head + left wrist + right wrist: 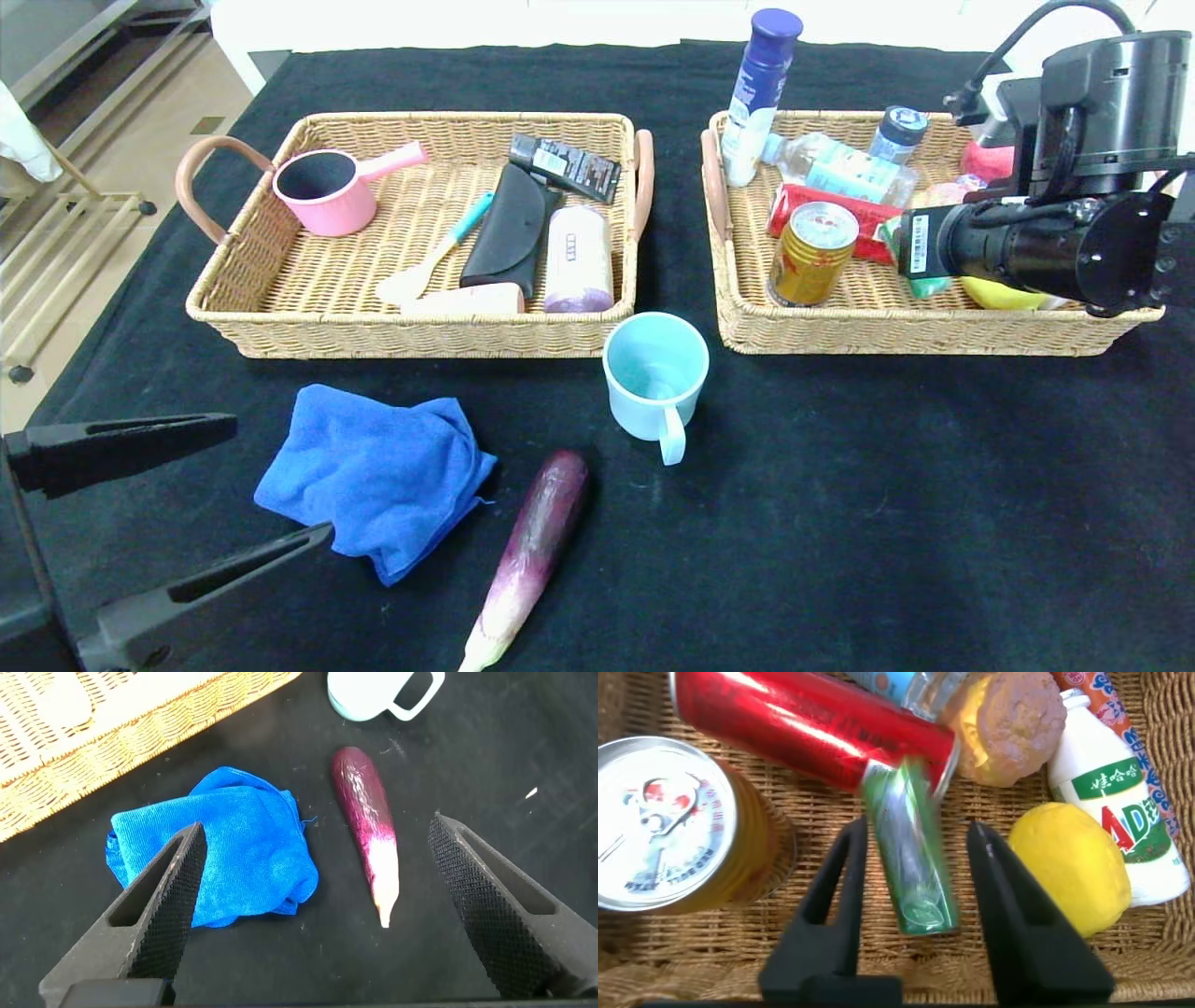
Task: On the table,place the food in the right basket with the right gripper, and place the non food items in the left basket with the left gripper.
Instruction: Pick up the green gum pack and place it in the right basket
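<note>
Right end effector (pixel 915 873) sits over the right basket (pixel 896 331), jaws parted around a green packet (pixel 910 849); can't tell if the pads actually touch it. Packet lies in the basket between the gold can (pixel 677 826) and the lemon (pixel 1069 863), its far end at the red can (pixel 808 728). A milk bottle (pixel 1106 793) lies beside the lemon, a bun (pixel 1013 723) past it.

Left end effector (pixel 318 905) hovers wide open and empty over the desk (pixel 887 513), above the blue cloth (pixel 220 845) and eggplant (pixel 366 812). Both lie on the desk just beside each other, in front of the left basket (pixel 401 331). Teal mug (pixel 653 378) stands on the desk between the two baskets' near corners. Left basket holds a pink pot (pixel 327 191), a spatula (pixel 434 257), a black case (pixel 509 233).
</note>
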Motion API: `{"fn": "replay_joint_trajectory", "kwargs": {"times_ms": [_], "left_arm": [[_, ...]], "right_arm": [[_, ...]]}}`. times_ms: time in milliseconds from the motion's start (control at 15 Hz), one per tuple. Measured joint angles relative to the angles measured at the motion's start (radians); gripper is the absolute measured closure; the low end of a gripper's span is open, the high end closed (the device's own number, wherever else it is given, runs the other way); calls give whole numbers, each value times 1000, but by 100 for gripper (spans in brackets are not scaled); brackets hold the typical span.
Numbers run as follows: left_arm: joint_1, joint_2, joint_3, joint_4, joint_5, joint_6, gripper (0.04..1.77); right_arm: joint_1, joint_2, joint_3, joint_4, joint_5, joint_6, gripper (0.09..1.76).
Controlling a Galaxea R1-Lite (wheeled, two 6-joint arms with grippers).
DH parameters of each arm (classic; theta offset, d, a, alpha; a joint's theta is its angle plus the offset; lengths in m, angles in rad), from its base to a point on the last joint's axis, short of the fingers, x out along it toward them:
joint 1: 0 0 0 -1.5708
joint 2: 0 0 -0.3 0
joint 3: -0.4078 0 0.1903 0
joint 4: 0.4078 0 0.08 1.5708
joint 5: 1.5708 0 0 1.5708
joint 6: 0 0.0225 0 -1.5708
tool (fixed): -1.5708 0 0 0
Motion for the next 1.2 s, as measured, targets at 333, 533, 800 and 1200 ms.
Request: {"fn": "replay_joint_trajectory", "kwargs": {"times_ms": [333, 533, 800, 1200], "left_arm": [[0, -1, 1, 0, -1, 3, 9], [-1, -1, 1, 0, 0, 3, 9], [-1, -1, 1, 1, 0, 4, 9], [0, -1, -5, 13, 1, 5, 9]], "right_arm": [[-4, 3, 3, 7, 1, 0, 59], [-2, 0, 6, 10, 1, -1, 45], [8, -22, 16, 12, 9, -3, 33], [54, -208, 214, 4, 257, -18, 23]]}}
